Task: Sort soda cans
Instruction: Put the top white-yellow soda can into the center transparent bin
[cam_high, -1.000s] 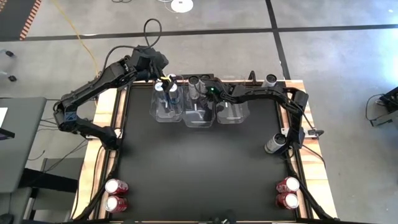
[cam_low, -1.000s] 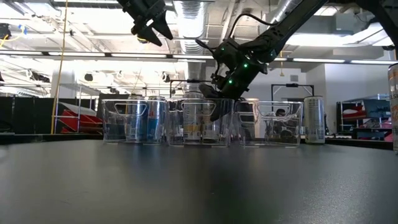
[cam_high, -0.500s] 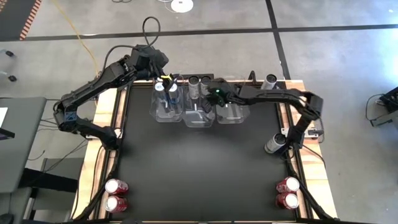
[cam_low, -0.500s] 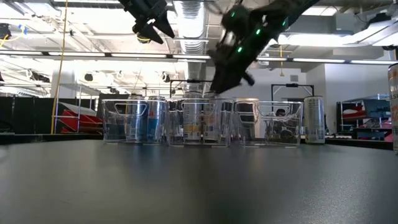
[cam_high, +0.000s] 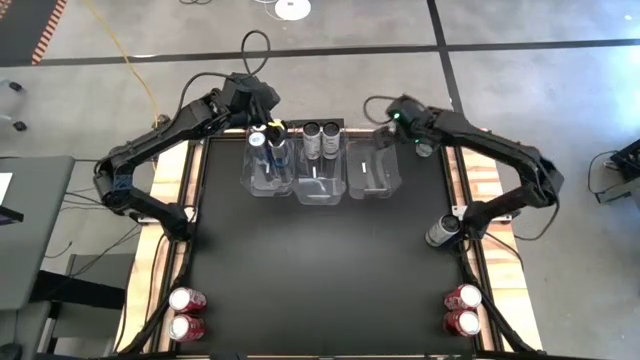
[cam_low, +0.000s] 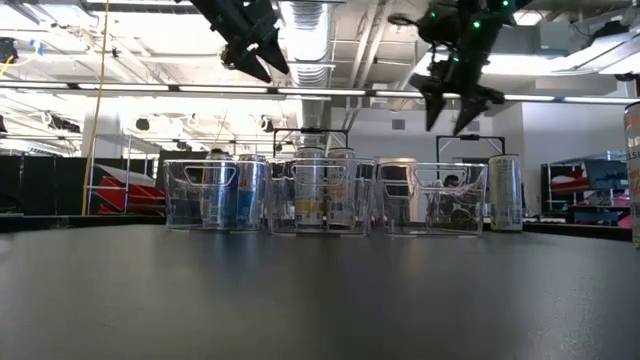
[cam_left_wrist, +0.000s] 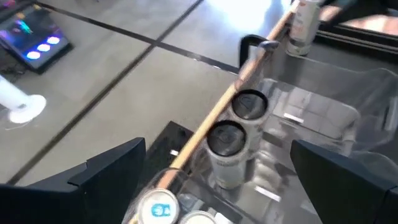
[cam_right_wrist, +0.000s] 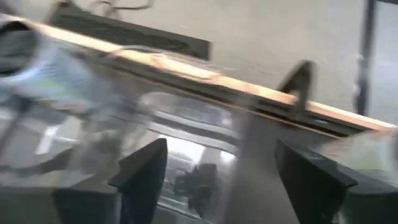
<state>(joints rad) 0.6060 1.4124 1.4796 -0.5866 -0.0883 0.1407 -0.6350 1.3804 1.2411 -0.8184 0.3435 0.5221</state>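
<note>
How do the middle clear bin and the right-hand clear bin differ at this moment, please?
The middle bin holds two dark cans standing upright at its far end; the right-hand bin holds no can in the high view. The middle bin sits between two neighbours, while the right-hand bin ends the row, nearest the right gripper, which hangs open above its far corner. Both are clear rectangular plastic bins side by side along the table's far edge.

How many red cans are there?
4: two red cans at the table's near left corner, two at the near right corner. None seems hidden.
</note>
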